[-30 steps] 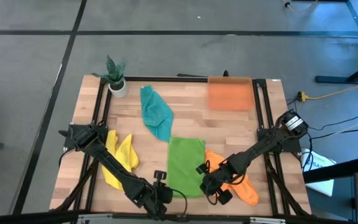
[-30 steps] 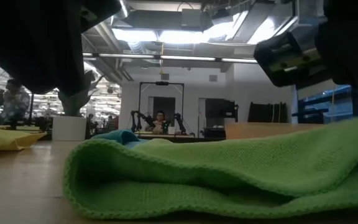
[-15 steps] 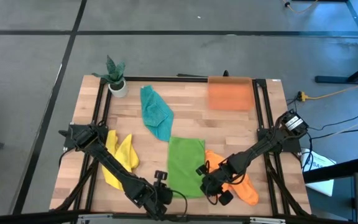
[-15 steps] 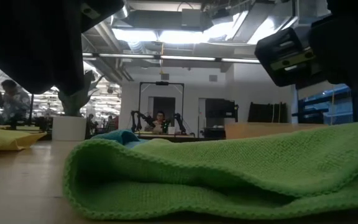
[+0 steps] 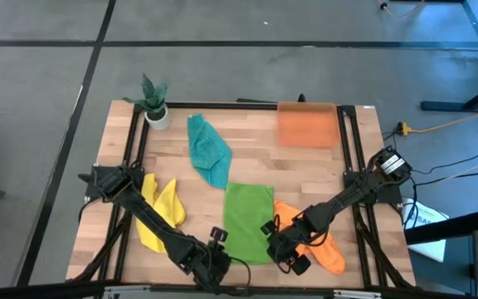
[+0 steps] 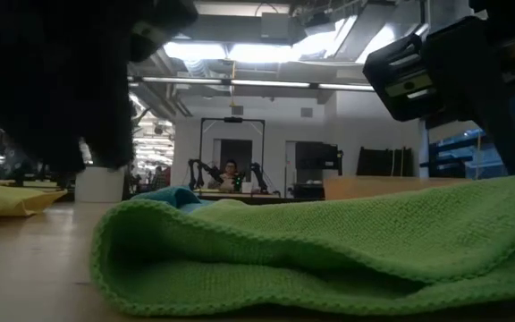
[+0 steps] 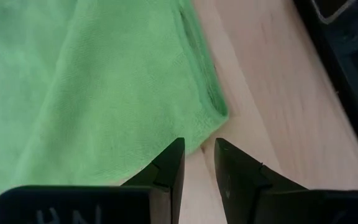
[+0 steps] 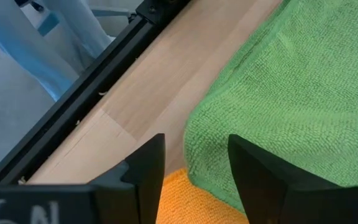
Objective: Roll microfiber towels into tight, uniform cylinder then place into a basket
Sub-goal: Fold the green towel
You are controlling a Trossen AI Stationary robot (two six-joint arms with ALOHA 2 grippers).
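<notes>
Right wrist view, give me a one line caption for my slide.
Right end effector open above the corner of the green towel, orange towel showing beneath, wooden table alongside.

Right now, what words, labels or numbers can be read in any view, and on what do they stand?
"NH", cut off at the picture's edge: on the left gripper body.
"6 N", also cut off: on the right gripper body.
Pale label on a dark arm housing, low view: too blurred to read.
</notes>
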